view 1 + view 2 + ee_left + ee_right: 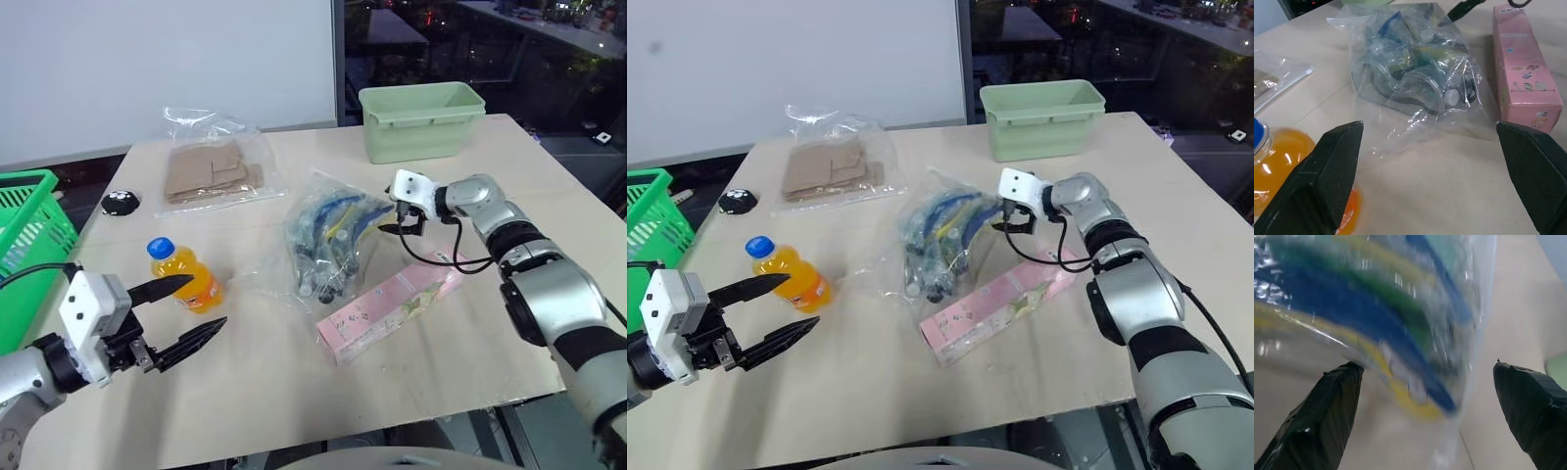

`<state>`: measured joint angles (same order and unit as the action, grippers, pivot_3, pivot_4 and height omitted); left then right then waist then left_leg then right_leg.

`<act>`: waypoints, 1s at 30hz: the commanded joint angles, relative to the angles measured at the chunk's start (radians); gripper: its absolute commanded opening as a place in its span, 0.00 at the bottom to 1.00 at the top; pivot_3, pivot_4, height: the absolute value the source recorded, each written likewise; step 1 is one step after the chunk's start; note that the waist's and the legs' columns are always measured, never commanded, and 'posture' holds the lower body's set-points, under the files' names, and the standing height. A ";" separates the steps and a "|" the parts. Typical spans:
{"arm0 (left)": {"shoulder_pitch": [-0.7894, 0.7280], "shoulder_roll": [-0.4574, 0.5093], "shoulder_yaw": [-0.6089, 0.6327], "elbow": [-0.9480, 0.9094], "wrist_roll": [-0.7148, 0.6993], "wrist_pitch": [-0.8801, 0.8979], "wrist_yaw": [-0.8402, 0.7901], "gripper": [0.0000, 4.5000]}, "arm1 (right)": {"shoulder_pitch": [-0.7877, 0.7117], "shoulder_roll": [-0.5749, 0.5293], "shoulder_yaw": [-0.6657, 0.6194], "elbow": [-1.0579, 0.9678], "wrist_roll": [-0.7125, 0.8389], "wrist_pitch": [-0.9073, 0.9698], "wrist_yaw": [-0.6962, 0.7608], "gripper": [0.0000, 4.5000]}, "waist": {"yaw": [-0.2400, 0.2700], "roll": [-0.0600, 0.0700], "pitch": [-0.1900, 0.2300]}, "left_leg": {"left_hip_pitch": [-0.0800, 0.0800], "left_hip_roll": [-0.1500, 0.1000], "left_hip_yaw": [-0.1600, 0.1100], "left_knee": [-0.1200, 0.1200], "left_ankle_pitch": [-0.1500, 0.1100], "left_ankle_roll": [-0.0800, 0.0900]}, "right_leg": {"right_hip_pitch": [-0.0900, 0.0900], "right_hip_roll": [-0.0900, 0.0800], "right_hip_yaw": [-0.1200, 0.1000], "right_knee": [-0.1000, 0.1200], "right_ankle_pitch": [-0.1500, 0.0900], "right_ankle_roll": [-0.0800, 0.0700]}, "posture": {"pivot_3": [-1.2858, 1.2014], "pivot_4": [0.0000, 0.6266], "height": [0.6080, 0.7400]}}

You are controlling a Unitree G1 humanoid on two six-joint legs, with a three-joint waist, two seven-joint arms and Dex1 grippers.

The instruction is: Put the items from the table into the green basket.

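The right gripper (400, 221) has its fingers wide apart, right at the far-right end of the clear bag of blue-yellow pieces (328, 238). To do this well, it should slide in until the bag sits between both fingers, then squeeze a bunched bit, because the bag is soft and slippery.

The left gripper (188, 311) is also wide apart and holds nothing, with the orange bottle (186, 275) just behind it.

The pink carton (390, 303) lies close to the bag, on the near side. The green basket (37, 223) is well to the left of the bag, past the table (294, 392) edge, so the bag must go up and over.
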<state>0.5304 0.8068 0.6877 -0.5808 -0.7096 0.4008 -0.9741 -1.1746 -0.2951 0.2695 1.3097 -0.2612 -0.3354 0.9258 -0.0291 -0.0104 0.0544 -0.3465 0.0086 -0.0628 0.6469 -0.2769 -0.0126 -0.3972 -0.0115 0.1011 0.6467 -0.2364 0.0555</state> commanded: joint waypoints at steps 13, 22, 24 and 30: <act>-0.012 -0.033 0.033 -0.047 -0.067 0.063 0.046 1.00 | -0.026 0.039 -0.053 -0.006 0.013 -0.052 0.054 0.01 | 0.017 0.000 0.000 | 0.000 0.000 0.000 0.000 0.000 0.000 | 0.000 0.000 0.000 0.000 0.000 0.000 | 0.60 0.00 1.00; -0.086 -0.007 0.009 -0.046 -0.171 0.116 0.027 1.00 | -0.062 -0.017 -0.120 -0.053 0.072 -0.080 0.109 0.01 | 0.016 0.001 0.001 | 0.000 0.000 -0.001 0.000 0.000 0.000 | 0.000 0.000 -0.001 0.000 0.000 0.000 | 0.58 0.00 1.00; -0.119 -0.003 -0.004 -0.042 -0.190 0.126 0.024 1.00 | -0.084 -0.045 -0.154 -0.087 0.113 -0.060 0.150 0.01 | 0.016 0.001 0.001 | -0.001 0.000 -0.001 0.000 0.000 0.000 | 0.000 0.000 -0.001 0.000 0.000 0.000 | 0.57 0.00 1.00; -0.240 0.026 -0.087 0.014 -0.178 0.119 -0.004 1.00 | -0.105 -0.174 -0.218 -0.293 0.185 0.068 0.180 0.01 | 0.016 0.003 0.002 | -0.002 -0.001 -0.002 0.001 0.000 0.000 | 0.000 0.000 -0.002 0.000 0.000 0.000 | 0.54 0.00 1.00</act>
<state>0.3170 0.8169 0.6106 -0.5781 -0.8914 0.5348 -0.9654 -1.2456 -0.4308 0.0975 1.1158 -0.1176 -0.2904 1.0963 -0.0136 -0.0074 0.0569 -0.3488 0.0076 -0.0654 0.6475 -0.2769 -0.0127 -0.3975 -0.0119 0.0991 0.6462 -0.2364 0.0557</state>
